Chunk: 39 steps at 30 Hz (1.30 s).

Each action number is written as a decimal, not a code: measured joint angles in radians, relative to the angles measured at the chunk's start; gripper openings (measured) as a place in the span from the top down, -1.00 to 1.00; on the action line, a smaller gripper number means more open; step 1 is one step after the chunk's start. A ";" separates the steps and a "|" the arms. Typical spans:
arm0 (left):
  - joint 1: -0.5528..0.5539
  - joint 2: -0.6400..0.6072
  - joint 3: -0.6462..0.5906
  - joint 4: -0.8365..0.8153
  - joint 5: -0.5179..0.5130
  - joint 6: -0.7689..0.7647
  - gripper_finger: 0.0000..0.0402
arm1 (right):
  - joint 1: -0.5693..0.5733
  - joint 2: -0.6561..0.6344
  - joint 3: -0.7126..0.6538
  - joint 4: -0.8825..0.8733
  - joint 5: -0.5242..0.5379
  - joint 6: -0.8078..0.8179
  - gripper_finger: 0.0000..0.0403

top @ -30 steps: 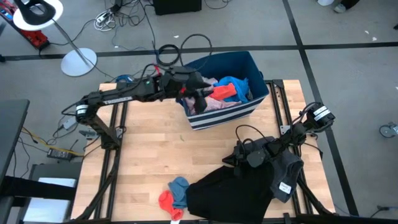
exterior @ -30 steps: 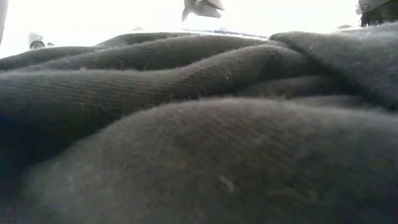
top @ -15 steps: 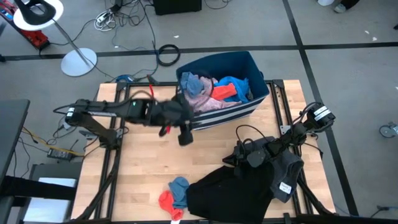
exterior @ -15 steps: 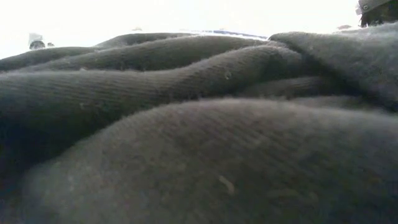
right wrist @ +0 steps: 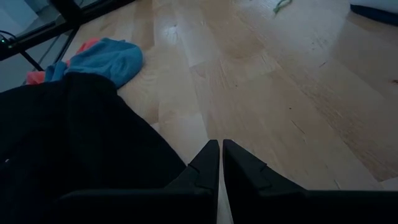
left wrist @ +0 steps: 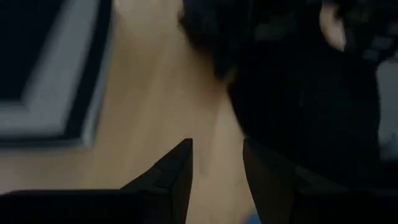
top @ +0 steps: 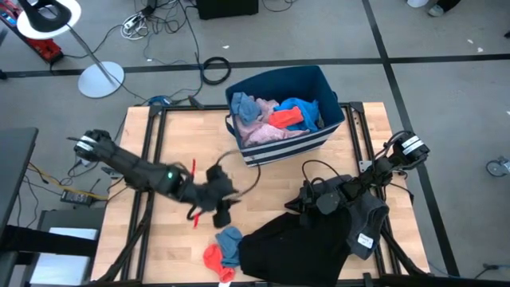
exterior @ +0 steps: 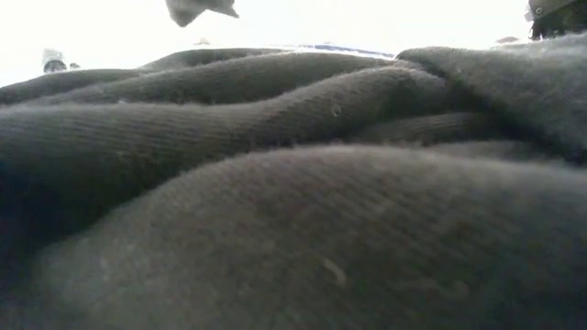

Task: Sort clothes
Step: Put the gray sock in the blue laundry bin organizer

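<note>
A navy bin (top: 320, 137) at the table's far side holds pink (top: 263, 132), bright blue (top: 307, 112), red (top: 287, 118) and grey-blue (top: 245, 106) clothes. Near the front edge lie a blue sock (top: 231, 239) and a red sock (top: 213, 259), with a black garment (top: 295, 249) beside them. A dark grey garment (top: 368, 217) lies under the right arm. My left gripper (top: 220, 206) hovers open over bare table, just far of the socks, with nothing between its fingers (left wrist: 180, 163). My right gripper (right wrist: 221, 150) is shut at the black garment's far edge, with nothing between its tips.
Bare wood (top: 175, 135) spreads across the table's left and middle. Dark cloth (exterior: 293, 202) fills the low view, with my left gripper (exterior: 197, 9) showing above it. Cables and a lamp base (top: 101, 79) lie on the floor beyond the table.
My left gripper has swung from above the bin toward the table's near edge and downward, and now sits over the bare wood close to the socks. The clothes and the right arm have stayed where they were.
</note>
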 joint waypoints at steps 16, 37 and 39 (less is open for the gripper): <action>-0.221 0.056 -0.229 0.181 0.023 -0.247 0.27 | 0.000 0.000 0.000 0.008 0.000 0.005 0.88; -0.224 0.365 -0.251 0.307 0.181 -0.265 0.27 | 0.000 0.000 0.000 0.008 0.000 0.014 0.88; -0.223 0.386 -0.247 0.317 0.177 -0.290 0.28 | 0.000 0.000 0.000 0.007 0.000 0.014 0.88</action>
